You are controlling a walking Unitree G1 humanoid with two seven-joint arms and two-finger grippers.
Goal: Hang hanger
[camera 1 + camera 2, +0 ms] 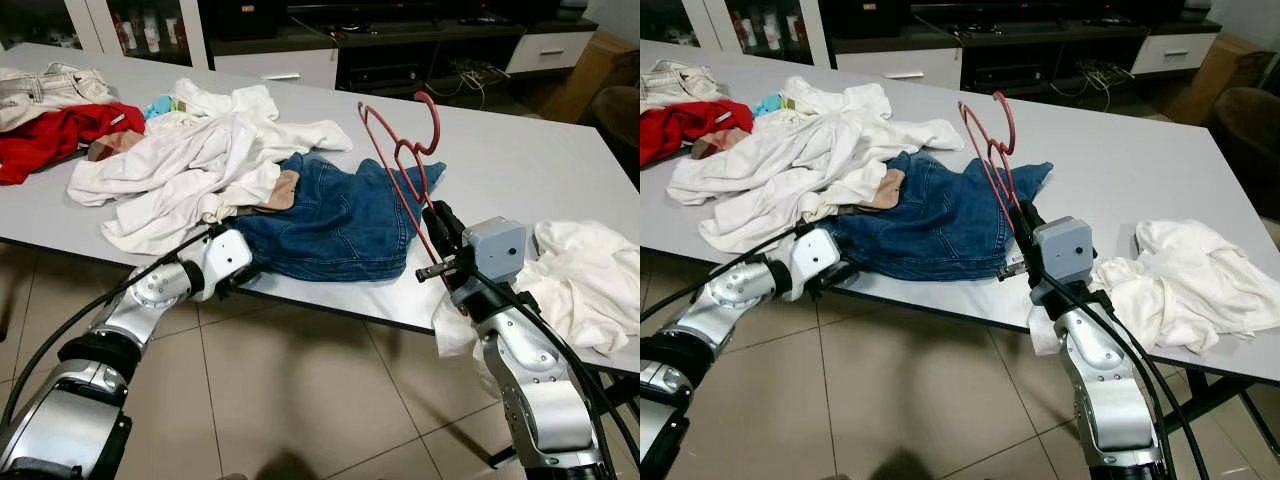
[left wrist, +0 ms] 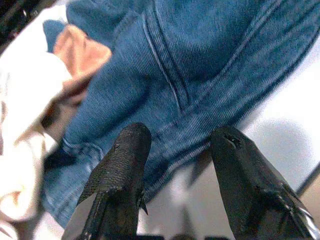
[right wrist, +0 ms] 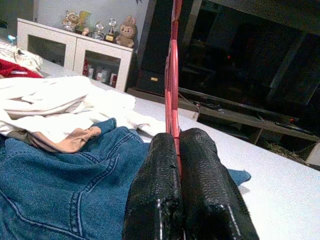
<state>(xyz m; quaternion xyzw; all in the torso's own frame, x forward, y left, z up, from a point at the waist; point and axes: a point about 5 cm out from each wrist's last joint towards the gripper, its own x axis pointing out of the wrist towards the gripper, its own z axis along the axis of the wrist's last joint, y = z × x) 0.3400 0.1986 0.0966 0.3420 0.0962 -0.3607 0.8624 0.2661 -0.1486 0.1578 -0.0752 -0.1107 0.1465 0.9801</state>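
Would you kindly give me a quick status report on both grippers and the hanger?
Right gripper shut on red hanger, held up over the table. Left gripper open at the denim garment on the table edge. No rail in sight.

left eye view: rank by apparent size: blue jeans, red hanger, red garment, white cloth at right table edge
1. blue jeans, clearly largest.
2. white cloth, then red garment: the cloth looks clearly larger, though the garment is cut off by the frame edge.
3. red hanger, a thin wire outline held up by the right pincer.

Red hanger (image 1: 400,155), blue jeans (image 1: 335,220), white shirts (image 1: 190,165), grey table (image 1: 520,170).
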